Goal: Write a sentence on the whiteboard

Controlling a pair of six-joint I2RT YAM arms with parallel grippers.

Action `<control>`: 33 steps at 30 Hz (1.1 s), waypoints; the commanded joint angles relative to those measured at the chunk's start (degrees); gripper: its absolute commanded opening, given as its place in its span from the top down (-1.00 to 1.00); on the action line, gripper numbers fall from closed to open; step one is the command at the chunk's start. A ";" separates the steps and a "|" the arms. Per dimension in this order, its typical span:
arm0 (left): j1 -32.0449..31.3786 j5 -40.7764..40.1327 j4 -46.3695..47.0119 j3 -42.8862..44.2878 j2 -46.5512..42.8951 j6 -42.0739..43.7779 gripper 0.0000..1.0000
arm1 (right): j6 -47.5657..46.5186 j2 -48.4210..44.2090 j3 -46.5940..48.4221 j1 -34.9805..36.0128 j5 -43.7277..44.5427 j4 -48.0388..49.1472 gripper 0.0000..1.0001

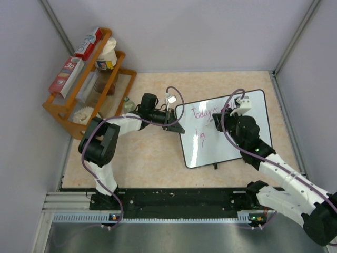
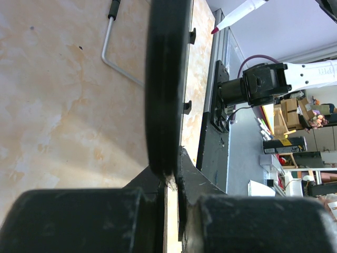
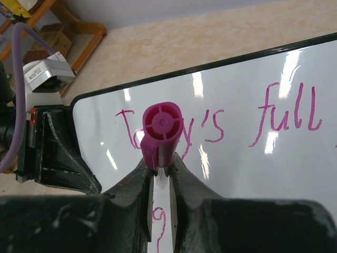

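The whiteboard (image 1: 210, 148) lies tilted on the table, right of centre. The sentence (image 1: 202, 112) is in pink cursive: "Today's full" on the top line (image 3: 261, 121), and "lig" below it. My left gripper (image 1: 176, 124) is shut on the board's left edge, whose black frame (image 2: 166, 79) runs between the jaws (image 2: 174, 176). My right gripper (image 1: 225, 117) hovers over the board, shut on a magenta marker (image 3: 163, 132) that points down at the board, over the "da" of "Today's". The marker tip (image 2: 216, 30) shows in the left wrist view, just off the surface.
A wooden rack (image 1: 87, 79) with boxes and jars stands at the back left. The board's metal stand leg (image 2: 118, 52) lies on the tabletop behind the board. Grey walls close in the table on three sides.
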 commanded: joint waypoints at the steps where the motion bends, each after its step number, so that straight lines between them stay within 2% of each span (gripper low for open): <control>1: -1.44 0.95 -3.99 -1.66 -1.12 6.40 1.00 | -0.92 0.87 -0.50 -0.42 1.59 3.42 1.00; 13: -1.44 1.04 -4.16 -1.66 -1.29 6.57 1.00 | -0.66 2.19 -3.49 -0.59 2.12 4.31 1.00; 33: -1.44 0.95 -4.16 -1.57 -1.12 6.57 1.00 | 0.57 -2.73 -8.68 -0.50 0.36 0.18 1.00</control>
